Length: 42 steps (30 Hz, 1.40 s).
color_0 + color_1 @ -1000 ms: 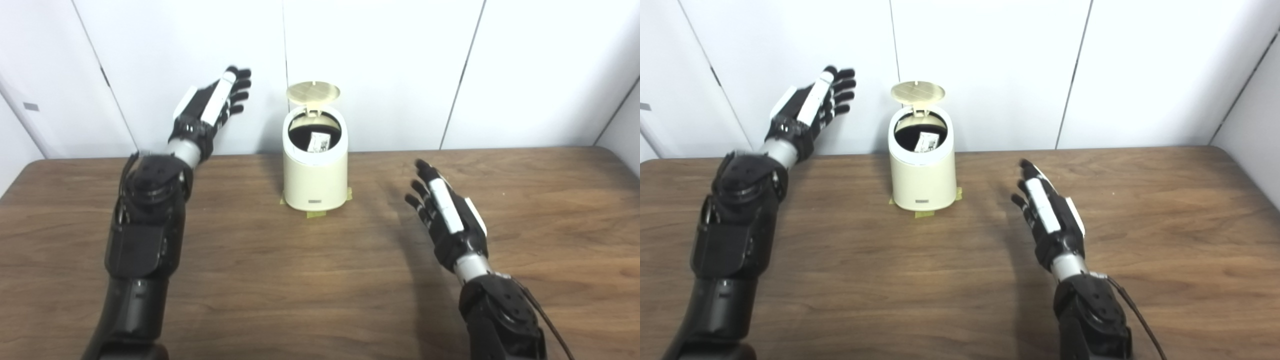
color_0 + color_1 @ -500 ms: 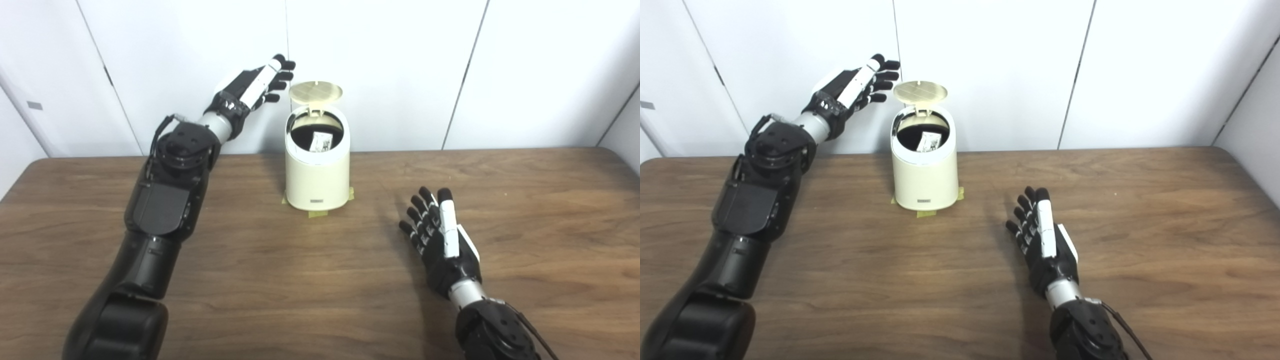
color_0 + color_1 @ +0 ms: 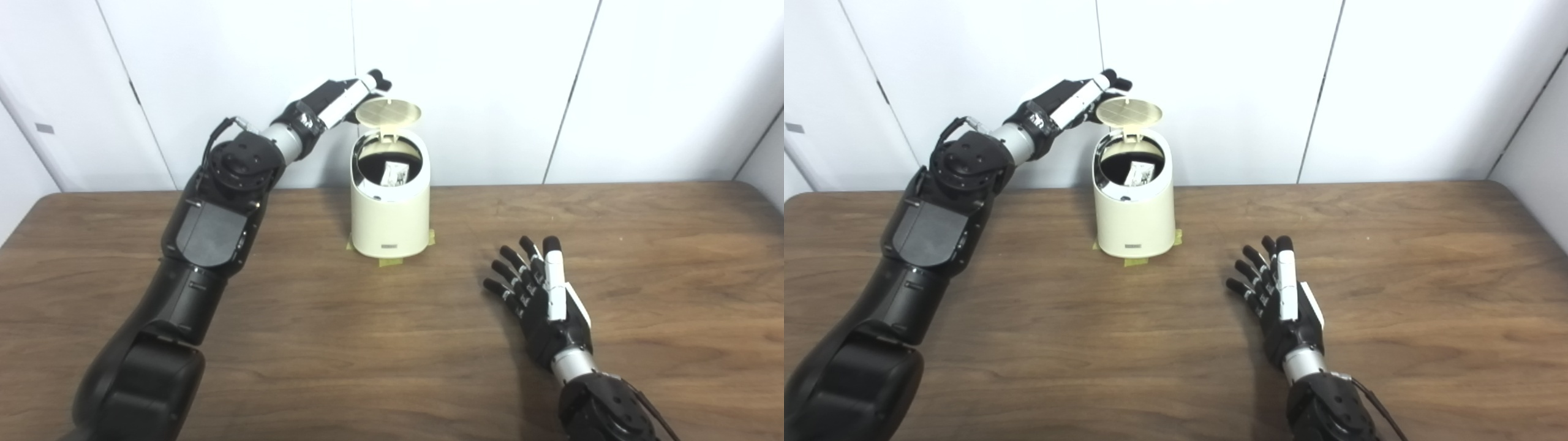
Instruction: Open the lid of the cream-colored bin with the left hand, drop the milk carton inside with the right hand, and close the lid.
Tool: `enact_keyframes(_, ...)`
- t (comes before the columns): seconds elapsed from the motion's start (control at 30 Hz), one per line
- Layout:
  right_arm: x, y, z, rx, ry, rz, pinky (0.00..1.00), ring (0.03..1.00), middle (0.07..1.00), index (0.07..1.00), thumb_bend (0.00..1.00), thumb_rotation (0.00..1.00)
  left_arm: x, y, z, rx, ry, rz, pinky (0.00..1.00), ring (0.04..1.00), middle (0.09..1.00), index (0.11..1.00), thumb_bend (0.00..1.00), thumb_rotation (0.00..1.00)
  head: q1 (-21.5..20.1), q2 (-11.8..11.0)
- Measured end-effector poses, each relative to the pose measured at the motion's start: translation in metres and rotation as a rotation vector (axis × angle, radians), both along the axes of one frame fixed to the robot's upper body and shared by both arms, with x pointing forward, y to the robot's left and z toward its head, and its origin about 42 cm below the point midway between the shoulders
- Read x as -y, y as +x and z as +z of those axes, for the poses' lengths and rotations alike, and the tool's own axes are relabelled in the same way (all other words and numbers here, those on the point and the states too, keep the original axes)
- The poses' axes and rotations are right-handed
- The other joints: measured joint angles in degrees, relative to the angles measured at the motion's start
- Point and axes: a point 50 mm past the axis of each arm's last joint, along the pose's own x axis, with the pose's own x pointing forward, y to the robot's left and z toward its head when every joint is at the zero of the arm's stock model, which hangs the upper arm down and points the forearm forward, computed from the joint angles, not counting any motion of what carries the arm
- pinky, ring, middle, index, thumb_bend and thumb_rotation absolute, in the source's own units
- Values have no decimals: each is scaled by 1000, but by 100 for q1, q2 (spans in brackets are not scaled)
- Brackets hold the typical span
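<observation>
In your left eye view, the cream-colored bin (image 3: 389,205) is sitting at the table's (image 3: 306,343) far edge, its lid (image 3: 388,112) standing up open. Your left hand (image 3: 334,101) is reaching flat behind the lid's upper edge; contact is unclear, and it is gripping nothing.

In your right eye view, the milk carton (image 3: 1138,174) is lying inside the bin, while your right hand (image 3: 1283,300) is hovering empty, fingers spread, well apart.
</observation>
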Motion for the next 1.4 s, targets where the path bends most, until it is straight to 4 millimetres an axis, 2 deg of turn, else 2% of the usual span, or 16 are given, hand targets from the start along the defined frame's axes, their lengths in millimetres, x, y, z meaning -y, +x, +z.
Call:
enact_keyframes(0.13,-2,3,0,-4,11,-10,763,884,918,1000,505,959,-2,-1,3,31,38,-6,901,833,757,821,456,1000,-35,26)
enact_keyframes(0.23,-4,5,0,-6,18,-10,791,885,910,1000,499,968,-4,-4,8,102,117,-15,873,802,719,770,451,1000,-44,44)
enact_keyframes(0.43,-12,8,0,-8,10,15,785,887,899,1000,499,984,2,-11,16,223,221,-22,845,737,665,691,459,1000,-70,79)
enact_keyframes(0.6,-13,8,0,-9,6,16,798,875,889,1000,508,999,5,-22,20,353,353,-41,782,737,679,684,542,1000,-123,132)
enact_keyframes(0.7,-14,8,1,-10,12,18,804,852,873,1000,502,1000,4,-29,20,410,436,-70,719,718,686,683,507,1000,-132,149)
enact_keyframes(0.83,-18,8,1,-11,16,29,803,868,856,1000,501,1000,1,-33,17,457,522,-101,696,706,696,680,495,1000,-185,167)
enact_keyframes(1.1,-19,8,1,-13,4,21,774,880,855,999,504,1000,6,-38,-1,427,695,-196,718,760,766,743,539,1000,-193,176)
enact_keyframes(1.23,-18,8,2,-14,-6,15,754,869,852,994,488,1000,9,-41,-10,433,791,-242,794,805,807,798,537,1000,-202,176)
enact_keyframes(1.4,-17,8,1,-16,-14,12,767,870,846,990,495,1000,9,-46,-13,428,843,-266,867,842,820,816,553,1000,-211,184)
